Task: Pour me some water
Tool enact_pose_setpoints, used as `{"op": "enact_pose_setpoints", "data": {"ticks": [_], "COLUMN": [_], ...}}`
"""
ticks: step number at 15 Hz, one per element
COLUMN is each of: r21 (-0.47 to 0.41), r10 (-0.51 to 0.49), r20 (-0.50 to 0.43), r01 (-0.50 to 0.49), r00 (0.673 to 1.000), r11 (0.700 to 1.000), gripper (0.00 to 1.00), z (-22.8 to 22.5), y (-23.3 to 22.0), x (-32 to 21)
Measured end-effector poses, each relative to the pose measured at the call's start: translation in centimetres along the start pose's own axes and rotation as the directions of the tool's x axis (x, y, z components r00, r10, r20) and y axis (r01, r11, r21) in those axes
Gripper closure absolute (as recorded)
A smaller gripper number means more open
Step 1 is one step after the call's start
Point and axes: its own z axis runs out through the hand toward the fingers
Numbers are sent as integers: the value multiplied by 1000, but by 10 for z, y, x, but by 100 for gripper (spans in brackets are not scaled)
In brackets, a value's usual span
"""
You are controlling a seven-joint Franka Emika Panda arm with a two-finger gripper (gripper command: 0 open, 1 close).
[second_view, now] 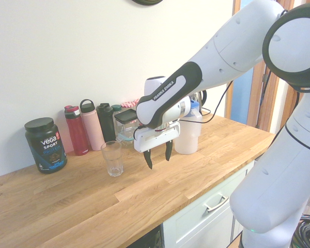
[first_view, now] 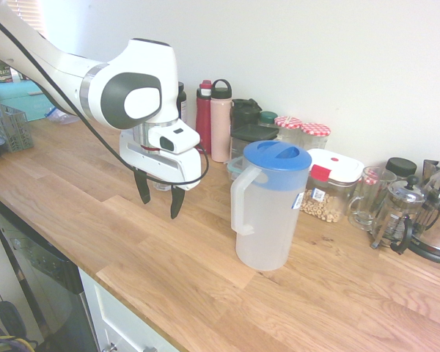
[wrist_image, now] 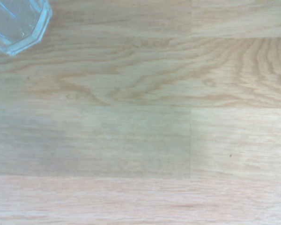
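Water level not readable: tall frosted-white plastic pitcher with blue lid and white loop handle (first_view: 270,207) too cloudy to show any liquid line. In second exterior view, pitcher (second_view: 188,135) partly hidden behind forearm and wrist, most of body and a bit of blue lid visible. Clear faceted drinking glass (second_view: 112,158) fully seen in second exterior view, empty-looking; only a cropped corner of its base (wrist_image: 16,23) in wrist view; in first exterior view hidden behind gripper, a sliver at most, not sure. Rest of wrist view just bare wooden countertop (wrist_image: 145,131), slightly soft focus. Clutter at right edge of first exterior view (glass mug, French press, kettle) partly cut off.

White arm reaching out over counter, wrist bent so two-finger gripper (first_view: 160,197) points straight down. Black fingers (first_view: 142,187) spread wide apart, nothing between them, tips hanging clear above wood. Gripper (second_view: 158,153) sits between glass and pitcher, touching neither.

Pitcher upright on counter, lid on, handle facing gripper side in first exterior view. Behind it along wall: dark red bottle (first_view: 204,117), pink bottle with black loop cap (first_view: 221,122), dark containers, two jars with red-checked lids (first_view: 302,135), white-lidded plastic box (first_view: 333,182). Black tub labelled Vega Sport (second_view: 45,144) at far end of row in second exterior view.
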Motion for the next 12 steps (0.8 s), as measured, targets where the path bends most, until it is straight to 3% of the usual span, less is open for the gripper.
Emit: {"op": "enact_pose_setpoints", "data": {"ticks": [5, 9, 12], "r21": [12, 6, 22], "r10": [0, 31, 95], "r20": [-20, -43, -70], "r01": [0, -31, -93], "r00": [1000, 999, 993], "r11": [1000, 1000, 995], "gripper": [0, 0, 0], "z": [-17, -92, -164], "y": [-6, -4, 27], "x": [8, 28, 43]}}
